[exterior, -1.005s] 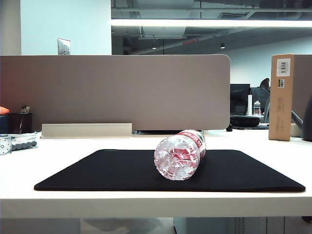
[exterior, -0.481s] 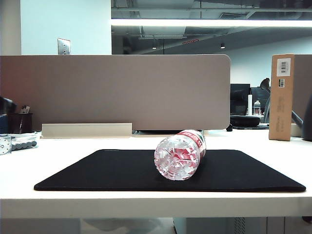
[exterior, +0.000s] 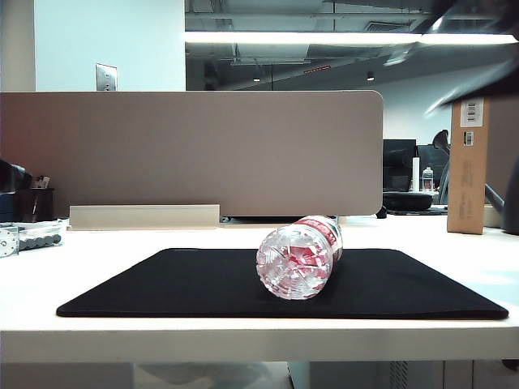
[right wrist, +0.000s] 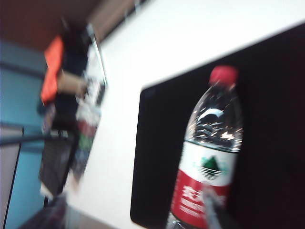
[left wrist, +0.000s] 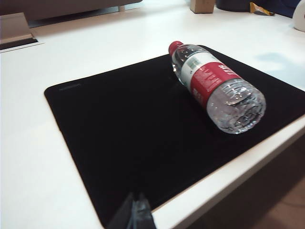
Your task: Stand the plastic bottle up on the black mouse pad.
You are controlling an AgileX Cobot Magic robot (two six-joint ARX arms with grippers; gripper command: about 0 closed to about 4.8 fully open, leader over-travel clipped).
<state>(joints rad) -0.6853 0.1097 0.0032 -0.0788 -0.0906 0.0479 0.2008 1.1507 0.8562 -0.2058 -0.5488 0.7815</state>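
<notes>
Approach is the step in hand: the clear ribbed plastic bottle with red cap and red-and-white label (exterior: pixel 298 257) lies on its side near the middle of the flat matte black mouse pad (exterior: pixel 162 284), base toward the exterior camera, cap toward twelve o'clock. Nothing is touching it. The right gripper (exterior: pixel 454 57) is seen only as a dark blur at two o'clock, high above the table; its jaws are spread. The left gripper (left wrist: pixel 135 214) is held off the pad's left end, jaws pressed together, empty. Next, a descent to the bottle's body is called for, then a grasp and a tilt onto its base.
</notes>
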